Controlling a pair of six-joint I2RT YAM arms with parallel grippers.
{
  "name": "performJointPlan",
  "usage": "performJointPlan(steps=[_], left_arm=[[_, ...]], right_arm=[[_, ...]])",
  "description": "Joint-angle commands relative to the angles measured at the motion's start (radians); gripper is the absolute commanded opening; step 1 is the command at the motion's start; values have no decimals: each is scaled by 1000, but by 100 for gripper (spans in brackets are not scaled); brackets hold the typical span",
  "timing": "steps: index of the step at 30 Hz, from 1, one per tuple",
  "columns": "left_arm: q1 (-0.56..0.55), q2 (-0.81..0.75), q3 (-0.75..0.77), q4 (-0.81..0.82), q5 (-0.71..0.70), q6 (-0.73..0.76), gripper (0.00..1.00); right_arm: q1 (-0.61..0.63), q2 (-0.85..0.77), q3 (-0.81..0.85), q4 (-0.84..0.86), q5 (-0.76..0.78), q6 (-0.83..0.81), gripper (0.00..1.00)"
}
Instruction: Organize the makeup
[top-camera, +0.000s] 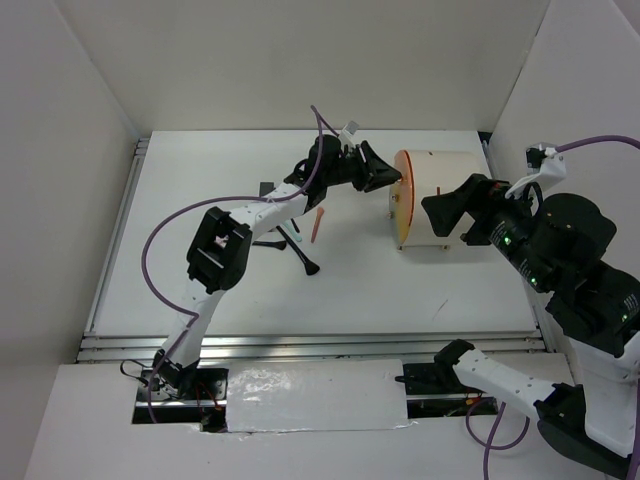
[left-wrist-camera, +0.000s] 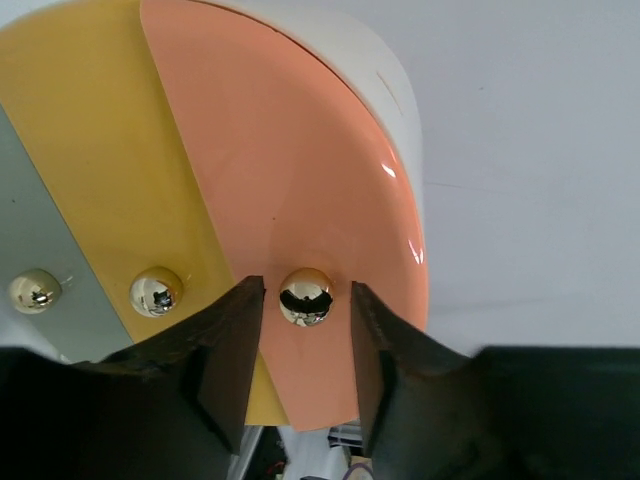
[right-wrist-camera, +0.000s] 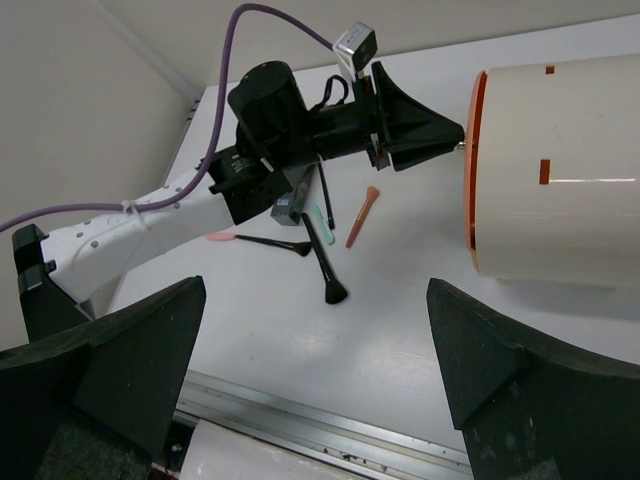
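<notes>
**Item: knobbed drum box, left hand at the knob; makeup loose on the counter**

- **Left hand** (left-wrist-camera: 305, 296): open. One jaw stands on either side of a shiny round knob (left-wrist-camera: 305, 297), with a thin gap on each side and nothing gripped yet.
- **Drum box** (top-camera: 440, 165): cream, lying on its side at centre right of the top view. Its orange face (left-wrist-camera: 300, 170) is turned toward the left hand. A yellow panel (left-wrist-camera: 110, 180) overlaps that face at the left of the left wrist view, and two more knobs sit in the lower left.
- **Right hand** (right-wrist-camera: 320, 370): spread wide and holding nothing. In the top view it sits close by the drum's side; whether it touches the drum cannot be told.
- **Makeup**: none is stowed. It is clustered on the counter (right-wrist-camera: 400, 330) left of the drum, under the left arm, at centre of the right wrist view.
  - Orange-pink stick (right-wrist-camera: 360, 215)
  - Black brush (right-wrist-camera: 325, 265)
  - Pink-tipped applicator (right-wrist-camera: 250, 240)
  - Dark grey tube (right-wrist-camera: 290, 208), partly hidden by the arm

**Likely step:** closing on the knob to open a compartment.

**Hazards:**
- The knob is small, round and polished, so an off-centre pinch could slip off it.
- The drum stands on small feet under its curved wall, so a pull may drag it rather than open it.
- The left arm's low elbow passes over the makeup, and a sweep on withdrawal could scatter the sticks.
</notes>
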Motion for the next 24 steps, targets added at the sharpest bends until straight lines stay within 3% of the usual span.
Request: performJointPlan(steps=[1, 5, 17, 24], left_arm=[[-7, -41, 21, 56, 15, -5, 54], [-14, -34, 22, 53, 12, -10, 58], [-19, -52, -7, 66, 21, -13, 34], [23, -150, -142, 93, 14, -1, 32]], right_arm=[[5, -5, -4, 42, -13, -12, 100], [5, -10, -7, 42, -17, -13, 100], [5, -19, -26, 43, -7, -13, 100], [4, -20, -38, 57, -9, -10, 100]])
